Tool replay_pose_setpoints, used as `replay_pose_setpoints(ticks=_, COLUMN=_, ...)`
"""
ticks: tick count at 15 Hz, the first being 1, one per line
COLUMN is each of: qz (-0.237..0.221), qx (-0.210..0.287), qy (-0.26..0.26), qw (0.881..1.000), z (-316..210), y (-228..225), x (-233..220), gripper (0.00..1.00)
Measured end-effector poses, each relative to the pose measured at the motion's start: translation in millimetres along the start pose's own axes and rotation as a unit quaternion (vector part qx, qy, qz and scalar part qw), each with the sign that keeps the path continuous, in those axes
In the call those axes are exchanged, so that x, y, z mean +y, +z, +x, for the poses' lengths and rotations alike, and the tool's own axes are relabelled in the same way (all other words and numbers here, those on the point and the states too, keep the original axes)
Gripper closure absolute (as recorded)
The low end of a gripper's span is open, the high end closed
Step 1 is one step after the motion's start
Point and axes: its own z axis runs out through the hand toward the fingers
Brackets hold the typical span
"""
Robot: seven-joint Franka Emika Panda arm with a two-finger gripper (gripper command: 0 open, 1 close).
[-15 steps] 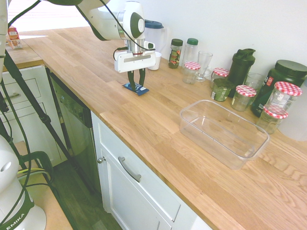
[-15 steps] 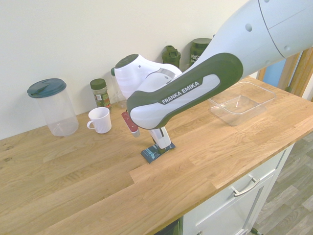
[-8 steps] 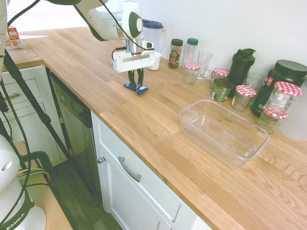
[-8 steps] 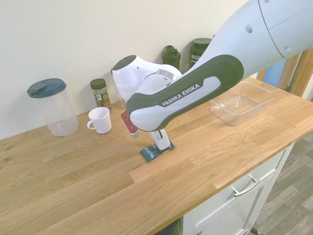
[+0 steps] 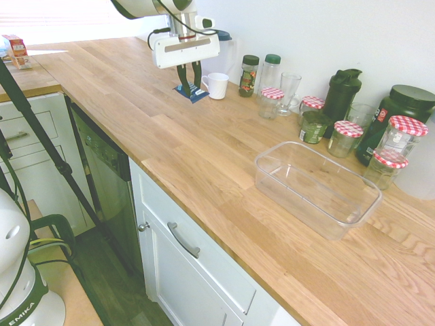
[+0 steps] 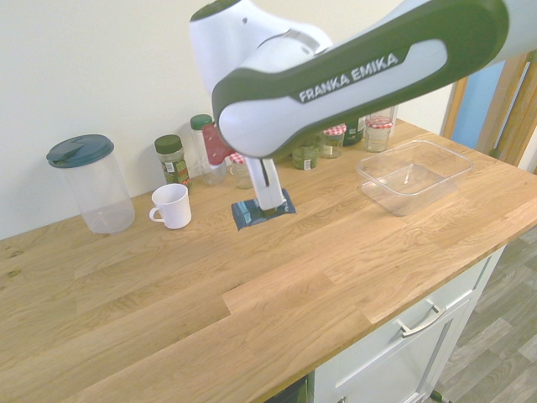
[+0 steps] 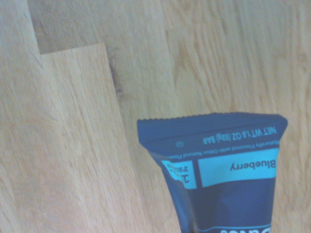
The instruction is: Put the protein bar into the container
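My gripper (image 5: 187, 87) (image 6: 267, 201) is shut on the protein bar (image 5: 192, 94) (image 6: 262, 211), a flat bar in a dark blue wrapper, and holds it in the air above the wooden counter. Up close in the wrist view, the protein bar (image 7: 218, 179) shows a light blue label reading "Blueberry", with bare wood behind it. The container (image 5: 316, 187) (image 6: 415, 175), a large clear plastic tub, stands empty on the counter well to the right of the gripper in the first exterior view.
A white mug (image 5: 217, 85) (image 6: 172, 206) stands close beside the raised bar. A clear pitcher with a dark lid (image 6: 88, 183), spice jars (image 5: 249, 75), a glass (image 5: 289, 92), red-checked-lid jars (image 5: 346, 136) and dark shaker bottles (image 5: 340, 95) line the wall.
The gripper closed on the protein bar as it lay on the counter, then lifted it clear of the wood and carried it roughly straight up.
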Motion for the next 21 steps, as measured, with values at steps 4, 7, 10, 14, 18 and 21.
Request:
replay_pose_setpoints(ticks=4, qz=0.003, qx=-0.011, qy=0.125, qw=0.992, z=-18.7, y=-25.0, x=95.7, gripper=1.00)
replay_pose_setpoints(ticks=7, qz=0.022, qx=-0.025, qy=0.202, qw=0.979, z=-41.8, y=-30.3, x=150.2, gripper=1.00)
replay_pose_setpoints(ticks=10, qz=0.042, qx=-0.037, qy=0.254, qw=0.966, z=-72.0, y=-19.1, x=206.6, gripper=1.00)
replay_pose_setpoints(ticks=14, qz=0.056, qx=-0.039, qy=0.291, qw=0.954, z=-119.6, y=3.1, x=275.8, gripper=1.00)
replay_pose_setpoints(ticks=18, qz=0.066, qx=-0.043, qy=0.310, qw=0.947, z=-145.7, y=33.5, x=313.4, gripper=1.00)
replay_pose_setpoints(ticks=21, qz=0.070, qx=-0.048, qy=0.315, qw=0.945, z=-155.3, y=48.1, x=330.4, gripper=1.00)
